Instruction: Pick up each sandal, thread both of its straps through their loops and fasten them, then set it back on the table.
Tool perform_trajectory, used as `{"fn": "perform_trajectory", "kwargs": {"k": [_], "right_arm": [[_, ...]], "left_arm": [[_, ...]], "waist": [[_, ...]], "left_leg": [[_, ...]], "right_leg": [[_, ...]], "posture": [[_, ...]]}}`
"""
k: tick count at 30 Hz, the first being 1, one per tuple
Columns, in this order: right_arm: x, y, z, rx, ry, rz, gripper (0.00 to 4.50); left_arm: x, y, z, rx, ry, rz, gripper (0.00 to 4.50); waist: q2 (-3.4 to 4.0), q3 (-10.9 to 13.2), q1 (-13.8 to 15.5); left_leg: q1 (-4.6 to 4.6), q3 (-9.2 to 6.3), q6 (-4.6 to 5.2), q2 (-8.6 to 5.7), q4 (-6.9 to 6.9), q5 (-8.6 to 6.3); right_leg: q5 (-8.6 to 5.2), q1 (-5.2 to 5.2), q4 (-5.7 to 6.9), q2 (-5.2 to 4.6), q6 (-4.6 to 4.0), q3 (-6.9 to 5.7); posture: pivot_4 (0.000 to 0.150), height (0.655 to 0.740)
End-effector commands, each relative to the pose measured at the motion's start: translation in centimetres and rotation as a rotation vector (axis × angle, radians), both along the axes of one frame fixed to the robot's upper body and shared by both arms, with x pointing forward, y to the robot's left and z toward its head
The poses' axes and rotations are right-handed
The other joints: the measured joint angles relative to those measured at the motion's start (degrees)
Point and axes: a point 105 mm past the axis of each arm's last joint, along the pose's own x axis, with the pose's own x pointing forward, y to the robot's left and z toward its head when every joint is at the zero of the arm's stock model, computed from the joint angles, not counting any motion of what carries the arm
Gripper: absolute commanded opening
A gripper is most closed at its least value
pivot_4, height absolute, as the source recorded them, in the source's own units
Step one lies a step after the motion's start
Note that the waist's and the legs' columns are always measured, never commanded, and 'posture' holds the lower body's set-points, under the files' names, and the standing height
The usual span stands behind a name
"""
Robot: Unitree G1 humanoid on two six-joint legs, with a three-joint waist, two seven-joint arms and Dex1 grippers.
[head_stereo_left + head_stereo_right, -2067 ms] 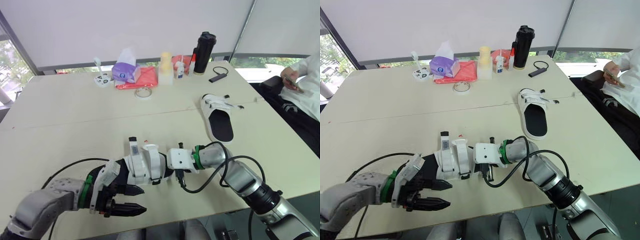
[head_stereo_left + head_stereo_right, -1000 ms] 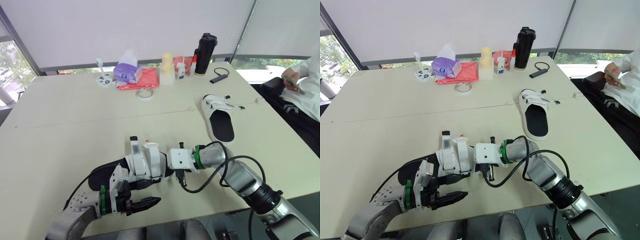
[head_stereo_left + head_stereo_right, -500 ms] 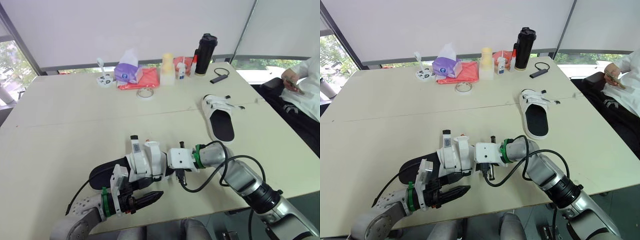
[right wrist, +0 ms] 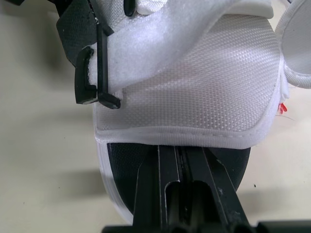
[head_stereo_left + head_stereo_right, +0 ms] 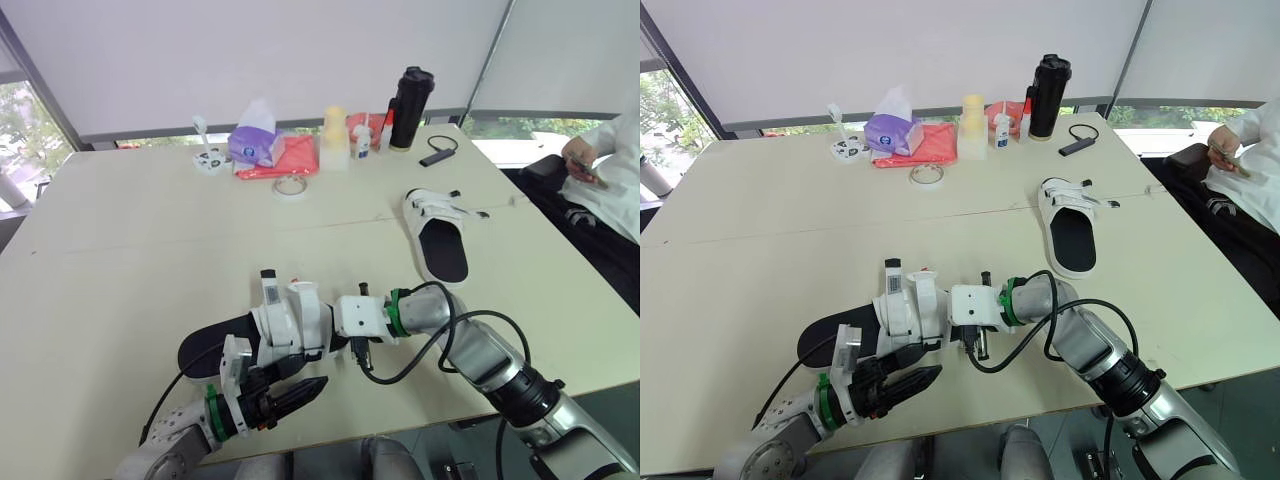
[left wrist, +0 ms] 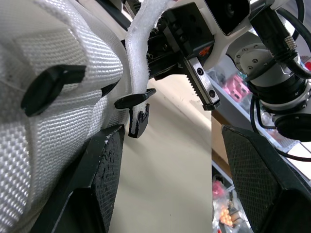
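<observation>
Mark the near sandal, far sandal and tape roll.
near sandal point(image 5: 208, 345), left eye view, black footbed at the heel.
far sandal point(image 5: 441, 248), left eye view, middle of the black footbed.
tape roll point(image 5: 288, 195), left eye view, near side of the ring.

The left arm point(image 5: 165, 452) is a rounded grey shell ending in a green ring point(image 5: 212, 411) and a white, boxy wrist housing point(image 5: 237, 362), with a black cable point(image 5: 178, 392) arching beside it. The left pincer point(image 5: 314, 389) is black, its fingers tapered, their pads point(image 6: 255, 167) covered in a fine cross-hatched texture. The right arm point(image 5: 482, 356) is silver-grey, with a black knurled collar point(image 5: 527, 396), a green band point(image 5: 394, 309), a white wrist block point(image 5: 360, 318) and thick black looping cables point(image 5: 398, 381).
</observation>
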Motion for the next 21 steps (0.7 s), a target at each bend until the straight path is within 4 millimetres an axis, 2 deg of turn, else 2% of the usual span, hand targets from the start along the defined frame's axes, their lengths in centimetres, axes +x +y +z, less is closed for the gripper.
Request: {"fn": "perform_trajectory", "kwargs": {"k": [1,3,7,8,16,21], "right_arm": [[-0.2,-1.5,-3.5,-0.108,0.102,-0.056,0.00],[-0.2,-1.5,-3.5,-0.109,0.101,-0.055,0.00],[-0.2,-1.5,-3.5,-0.109,0.102,-0.053,0.00],[-0.2,-1.5,-3.5,-0.109,0.102,-0.053,0.00],[-0.2,-1.4,-3.6,-0.107,0.102,-0.052,0.00],[-0.2,-1.4,-3.6,-0.107,0.101,-0.055,0.00]], "left_arm": [[1.5,2.3,0.4,0.014,-0.028,0.121,3.04],[1.6,2.3,0.6,0.003,-0.027,0.127,2.35],[1.8,2.1,1.0,-0.005,-0.027,0.133,0.29],[1.8,2.0,1.1,-0.006,-0.026,0.133,0.05],[2.0,1.5,1.6,-0.005,-0.020,0.120,0.05],[1.0,1.0,1.7,0.035,0.080,0.028,0.05]], "waist": [[0.01,0.00,-0.01],[0.01,0.00,-0.01],[0.07,-0.02,0.06],[0.16,-0.04,0.10],[0.28,-0.09,0.20],[0.29,-0.11,0.13]], "left_leg": [[-0.01,-0.01,0.00,0.02,0.00,0.00],[-0.02,-0.02,0.00,0.03,0.00,0.00],[-0.04,-0.05,-0.04,0.05,0.00,-0.02],[-0.04,-0.08,-0.04,0.06,0.00,-0.02],[-0.03,-0.09,-0.04,0.04,0.00,-0.02],[-0.02,-0.10,-0.04,0.03,0.00,-0.02]], "right_leg": [[0.00,0.00,0.00,0.00,0.00,-0.02],[0.00,-0.01,-0.01,-0.01,0.00,-0.10],[0.00,0.01,-0.01,-0.04,0.00,-0.20],[0.00,0.01,-0.01,-0.04,0.00,-0.21],[0.01,0.02,0.07,-0.04,-0.01,-0.25],[0.01,0.04,0.09,-0.04,-0.01,-0.27]], "posture": [[0.150,0.7400],[0.150,0.7400],[0.150,0.7400],[0.150,0.7400],[0.150,0.7400],[0.150,0.7400]]}}
